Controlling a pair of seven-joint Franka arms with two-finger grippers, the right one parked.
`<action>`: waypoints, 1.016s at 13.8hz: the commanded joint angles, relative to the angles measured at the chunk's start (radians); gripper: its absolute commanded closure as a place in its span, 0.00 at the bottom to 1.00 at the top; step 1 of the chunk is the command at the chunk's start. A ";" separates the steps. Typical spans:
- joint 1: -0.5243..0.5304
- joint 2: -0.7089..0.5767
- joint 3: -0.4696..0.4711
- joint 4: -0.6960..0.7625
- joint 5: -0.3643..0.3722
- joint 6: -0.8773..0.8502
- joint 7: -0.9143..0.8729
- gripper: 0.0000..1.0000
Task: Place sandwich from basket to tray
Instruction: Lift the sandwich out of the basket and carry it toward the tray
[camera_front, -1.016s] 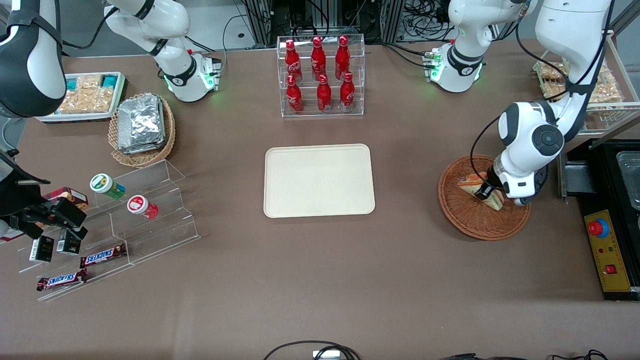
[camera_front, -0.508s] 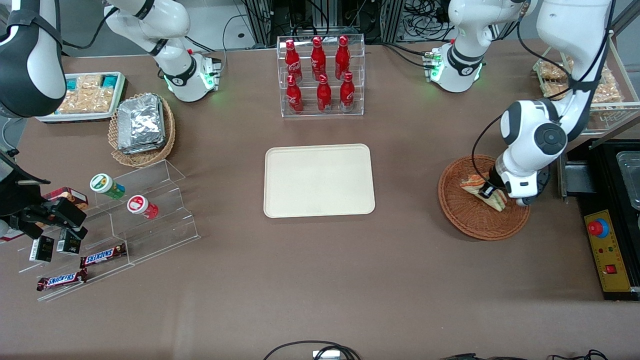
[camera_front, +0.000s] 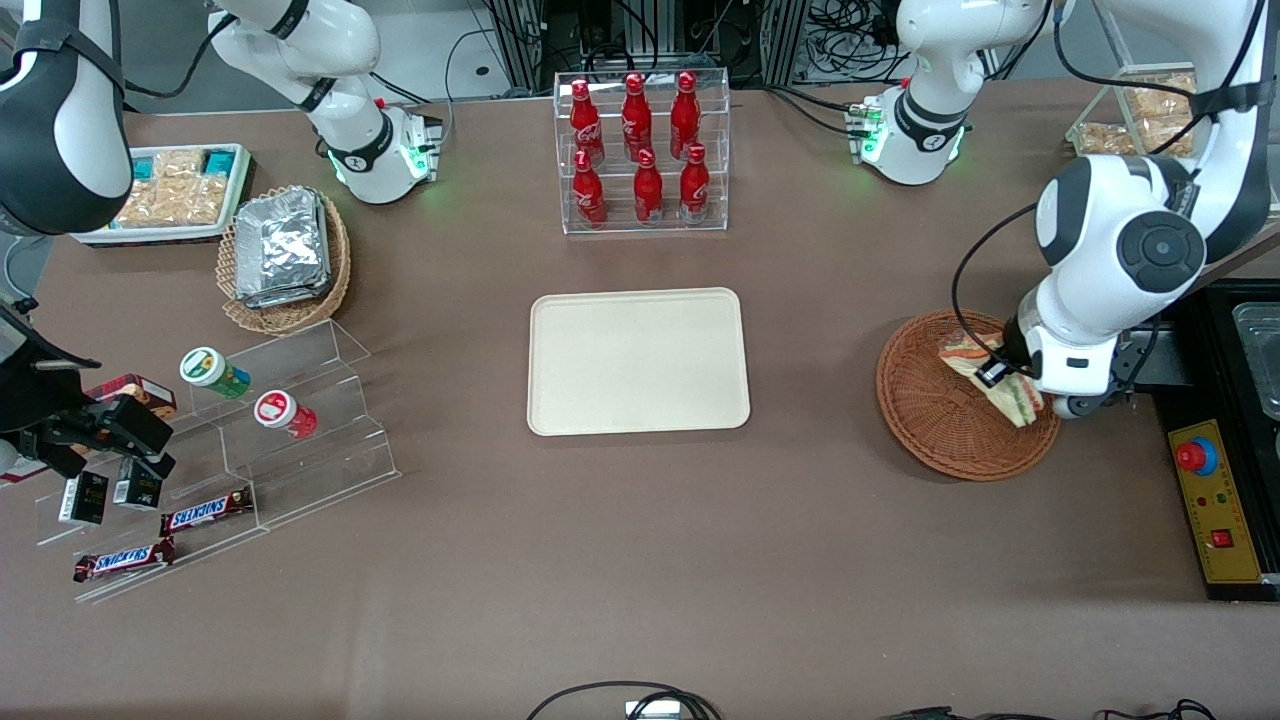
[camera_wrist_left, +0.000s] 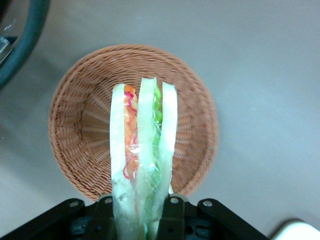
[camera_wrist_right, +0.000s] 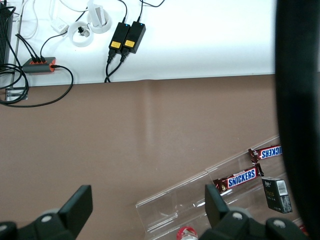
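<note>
The gripper (camera_front: 1000, 372) is clamped on the sandwich (camera_front: 1005, 385), apparently lifted clear above the basket (camera_front: 930, 420). Keep the hold firm, carry it level toward the tray (camera_front: 638, 360) at the table's centre; 1 wedge only.

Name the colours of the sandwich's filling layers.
Orange, red and green between white bread; sandwich shows best in the left wrist view.

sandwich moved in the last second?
Yes. The sandwich, clamped in the gripper, has risen out of the basket and shifted away from the tray.
</note>
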 joint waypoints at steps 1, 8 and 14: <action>0.001 0.017 -0.078 0.070 -0.006 -0.036 0.051 1.00; -0.053 0.060 -0.324 0.077 0.080 -0.028 0.063 1.00; -0.233 0.222 -0.326 0.138 0.147 0.000 0.055 1.00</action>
